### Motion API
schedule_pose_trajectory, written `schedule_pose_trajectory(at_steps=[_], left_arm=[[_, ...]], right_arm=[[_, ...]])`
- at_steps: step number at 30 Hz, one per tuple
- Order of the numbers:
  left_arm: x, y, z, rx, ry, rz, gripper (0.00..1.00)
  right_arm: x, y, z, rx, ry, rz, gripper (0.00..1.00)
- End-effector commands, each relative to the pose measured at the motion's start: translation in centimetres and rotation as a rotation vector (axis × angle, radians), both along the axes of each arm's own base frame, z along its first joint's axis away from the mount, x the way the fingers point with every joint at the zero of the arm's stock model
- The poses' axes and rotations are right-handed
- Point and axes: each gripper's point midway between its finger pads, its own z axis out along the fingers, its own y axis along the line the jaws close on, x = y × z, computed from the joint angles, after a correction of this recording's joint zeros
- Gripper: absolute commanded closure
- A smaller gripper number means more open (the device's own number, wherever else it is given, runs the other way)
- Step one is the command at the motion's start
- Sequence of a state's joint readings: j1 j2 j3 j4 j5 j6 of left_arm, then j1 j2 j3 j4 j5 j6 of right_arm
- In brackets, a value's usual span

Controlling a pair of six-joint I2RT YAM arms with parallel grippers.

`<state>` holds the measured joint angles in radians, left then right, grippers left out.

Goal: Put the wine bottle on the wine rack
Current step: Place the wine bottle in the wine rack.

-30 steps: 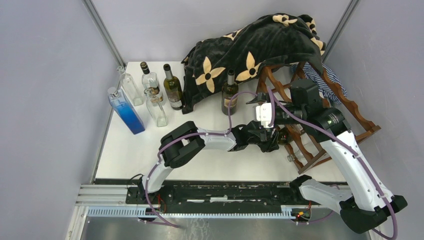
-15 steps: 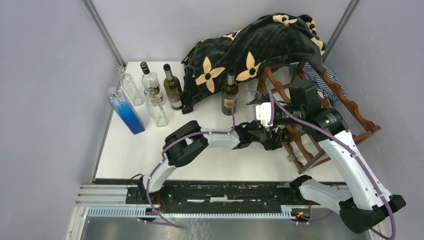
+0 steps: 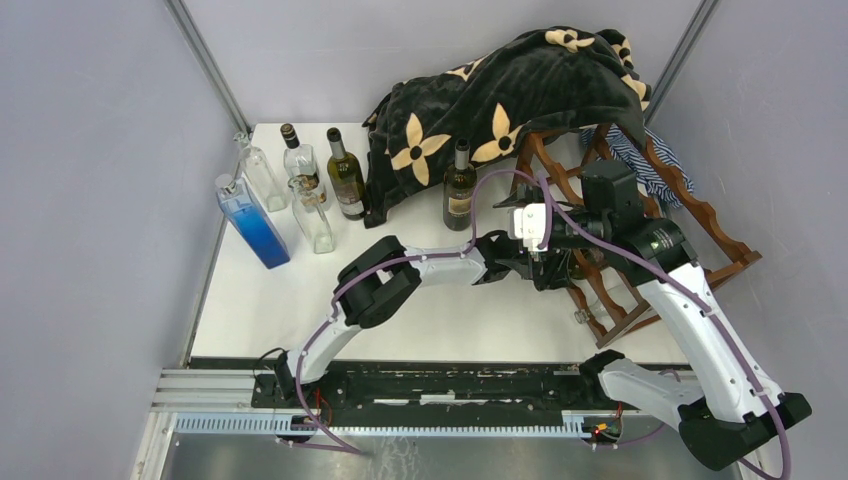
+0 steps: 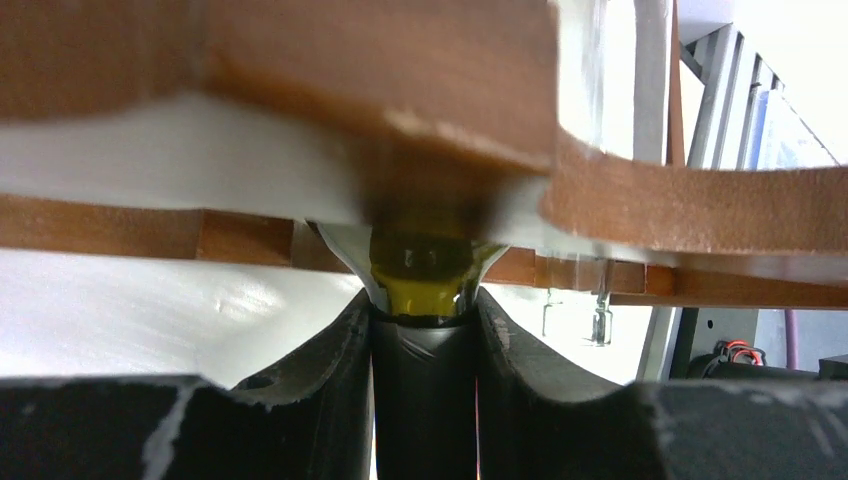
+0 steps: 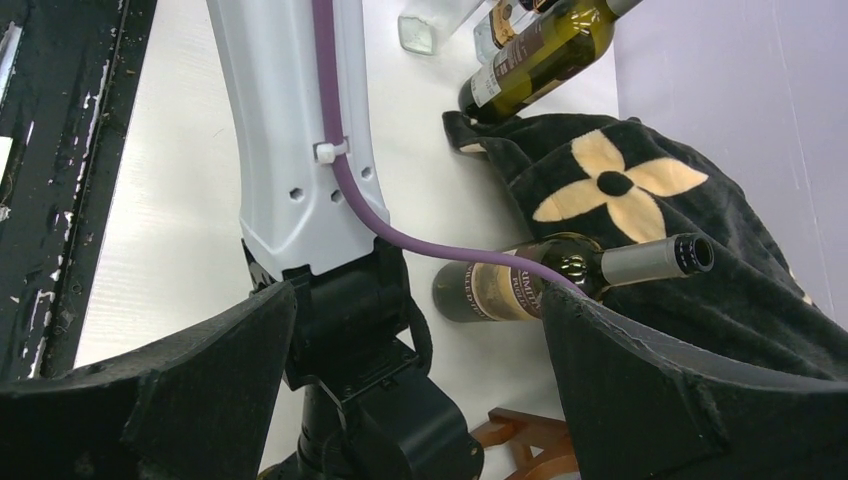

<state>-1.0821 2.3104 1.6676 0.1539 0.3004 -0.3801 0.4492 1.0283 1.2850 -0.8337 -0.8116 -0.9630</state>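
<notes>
The dark reddish-brown wine rack stands at the right of the table, partly under a blanket. My left gripper is stretched out to the rack's front and is shut on the black-foiled neck of a green wine bottle. The bottle's body lies ahead under the rack's wavy rails. In the left wrist view the left gripper clamps the neck on both sides. My right gripper hovers just above the left wrist, open and empty. In the right wrist view the right gripper straddles the left arm.
A black blanket with cream flowers and a striped cloth drape over the rack. A dark bottle stands beside the rack. A blue bottle, clear bottles and dark bottles stand at the back left.
My left arm has stretched further right, carrying the bottle deeper into the rack. The right arm has barely moved.
</notes>
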Motion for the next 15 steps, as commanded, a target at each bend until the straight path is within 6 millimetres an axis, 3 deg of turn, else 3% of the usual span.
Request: schedule_pose_trajectory(at_steps=[1, 15], left_arm=[[1.25, -3.31, 7.78, -0.234, -0.084, -0.058, 0.98], [1.08, -3.47, 6.96, -0.241, -0.001, -0.140, 0.96]], right_arm=[[-0.31, 0.30, 0.97, 0.040, -0.020, 0.019, 0.02], [-0.37, 0.42, 0.81, 0.044, -0.013, 0.027, 0.02]])
